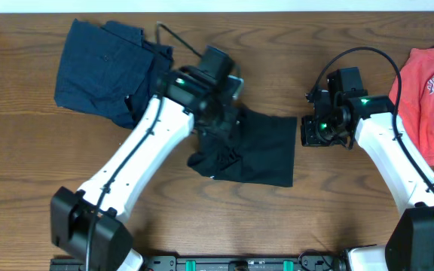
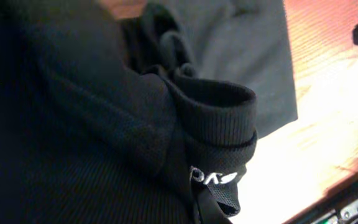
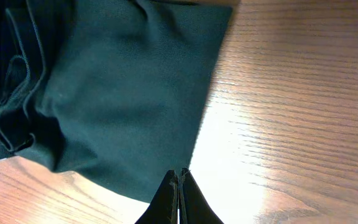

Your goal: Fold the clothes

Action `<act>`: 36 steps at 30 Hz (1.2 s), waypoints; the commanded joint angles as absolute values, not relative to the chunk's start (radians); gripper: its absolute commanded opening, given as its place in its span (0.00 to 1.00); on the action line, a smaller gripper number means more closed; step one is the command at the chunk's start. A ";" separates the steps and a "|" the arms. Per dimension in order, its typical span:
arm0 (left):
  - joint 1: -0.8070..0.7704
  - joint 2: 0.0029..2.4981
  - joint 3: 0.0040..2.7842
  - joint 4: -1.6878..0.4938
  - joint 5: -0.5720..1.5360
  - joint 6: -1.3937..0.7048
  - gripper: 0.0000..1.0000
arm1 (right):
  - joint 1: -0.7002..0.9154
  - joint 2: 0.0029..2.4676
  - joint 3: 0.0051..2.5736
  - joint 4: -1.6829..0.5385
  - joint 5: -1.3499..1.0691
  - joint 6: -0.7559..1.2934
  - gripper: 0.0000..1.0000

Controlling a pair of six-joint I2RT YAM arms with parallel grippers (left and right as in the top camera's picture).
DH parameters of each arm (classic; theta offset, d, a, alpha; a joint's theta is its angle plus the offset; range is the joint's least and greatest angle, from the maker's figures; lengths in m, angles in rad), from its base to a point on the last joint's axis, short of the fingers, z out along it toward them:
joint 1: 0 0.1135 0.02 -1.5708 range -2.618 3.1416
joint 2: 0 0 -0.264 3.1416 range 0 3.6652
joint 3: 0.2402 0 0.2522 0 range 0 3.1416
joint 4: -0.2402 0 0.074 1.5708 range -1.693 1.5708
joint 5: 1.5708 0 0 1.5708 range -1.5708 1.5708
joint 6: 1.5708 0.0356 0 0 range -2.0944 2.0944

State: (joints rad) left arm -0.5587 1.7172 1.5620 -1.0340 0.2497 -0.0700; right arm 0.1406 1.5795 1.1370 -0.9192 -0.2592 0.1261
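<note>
showing overhead only, navy garment (image 1: 100, 71) and coral shirt (image 1: 432, 98) flank black t-shirt (image 1: 266, 150).

the left arm (image 1: 138, 144) and right arm (image 1: 384, 147) have white tubular links, black joint housings and black bases. a thin black cable (image 1: 353, 52) loops above each wrist, where green lights (image 1: 364, 102) glow. the right gripper (image 3: 180, 177) has 2 slim black fingers.

The black T-shirt (image 1: 266, 150) lies mid-scene, its right part flat and roughly rectangular, its left edge bunched into rolled folds where a small white tag (image 2: 213, 177) shows. The navy garment (image 1: 100, 71) lies loosely folded at far left. The coral-red lettered T-shirt (image 1: 428, 98) spreads at the right edge, partly cut off.
</note>
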 commanded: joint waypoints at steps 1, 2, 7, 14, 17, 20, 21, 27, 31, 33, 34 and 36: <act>-0.615 1.763 1.573 -1.007 0.193 -0.138 0.06 | 0.114 1.573 1.146 -0.928 -0.210 0.138 0.02; -0.633 1.779 1.573 -0.988 0.188 -0.157 0.06 | 0.107 1.573 1.146 -0.934 -0.197 0.144 0.03; -0.710 1.858 1.573 -0.899 0.189 -0.267 0.06 | 0.068 1.573 1.146 -0.963 -0.138 0.171 0.06; -0.794 1.966 1.573 -0.712 0.189 -0.376 0.16 | 0.000 1.573 1.146 -0.995 -0.102 0.205 0.05; -0.817 2.003 1.573 -0.673 0.190 -0.381 0.46 | -0.003 1.573 1.146 -1.007 -0.105 0.205 0.04; -0.825 2.008 1.573 -0.690 0.190 -0.387 0.90 | -0.002 1.573 1.146 -1.012 -0.105 0.204 0.04; -0.825 2.000 1.573 -0.694 0.190 -0.387 0.91 | -0.002 1.573 1.146 -1.012 -0.106 0.204 0.05; -0.765 1.886 1.603 -0.778 0.139 -0.368 0.98 | 0.014 1.573 1.146 -0.989 -0.260 0.094 0.09; -0.695 1.769 1.607 -0.839 0.083 -0.359 0.98 | 0.050 1.573 1.144 -0.973 -0.393 0.017 0.32; -0.651 1.721 1.607 -0.869 0.084 -0.337 0.98 | 0.080 1.573 1.134 -0.972 -0.393 0.017 0.54; -0.632 1.703 1.607 -0.886 0.084 -0.333 0.98 | 0.094 1.573 1.123 -0.970 -0.393 0.017 0.62; -0.590 1.678 1.607 -0.929 0.085 -0.334 0.98 | 0.131 1.573 1.084 -0.939 -0.398 0.018 0.68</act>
State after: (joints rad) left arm -0.6334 1.7145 1.5906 -0.8936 0.1158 -0.3584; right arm 0.0887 1.5791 1.1248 -0.9535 -0.3420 0.0471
